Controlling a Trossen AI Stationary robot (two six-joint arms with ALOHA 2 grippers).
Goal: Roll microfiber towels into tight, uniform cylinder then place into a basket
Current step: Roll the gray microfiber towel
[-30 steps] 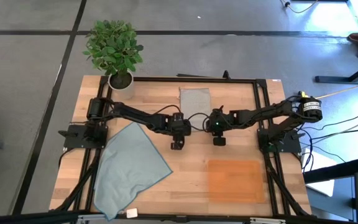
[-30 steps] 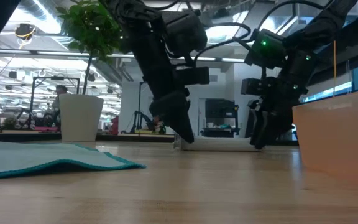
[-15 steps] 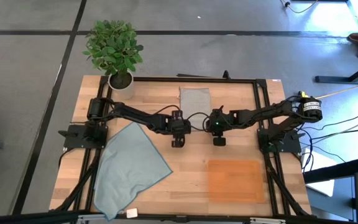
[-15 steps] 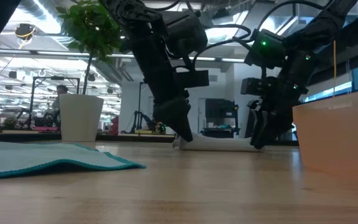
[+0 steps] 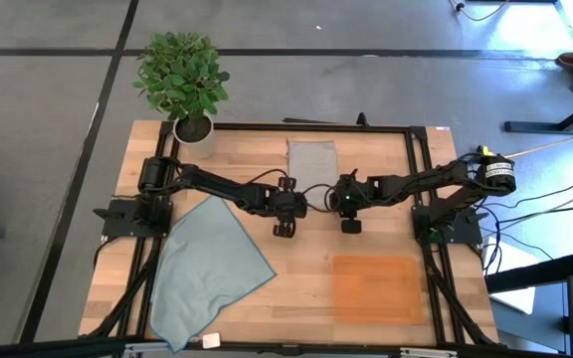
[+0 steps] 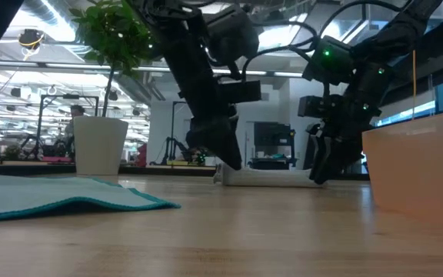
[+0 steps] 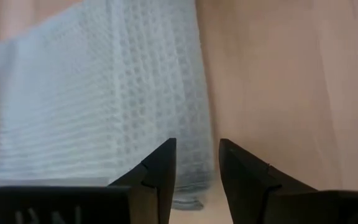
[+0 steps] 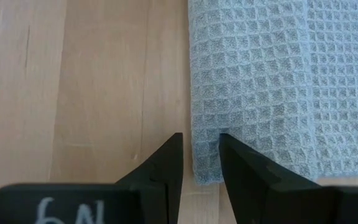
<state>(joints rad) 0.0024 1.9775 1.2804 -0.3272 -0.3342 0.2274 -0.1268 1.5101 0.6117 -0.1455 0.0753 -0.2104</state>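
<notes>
Folded grey towel [image 8: 253, 87]: lying just ahead of my fingertips. Left gripper [image 7: 196, 163] and right gripper [image 8: 201, 158]: hovering at its near corners, fingers [image 8: 166, 165] narrowly parted, holding nothing.

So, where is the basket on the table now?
In the high view the basket lies flat on the table's right near part, below the right pincer and well apart from the spread blue-grey towel on the left.
</notes>
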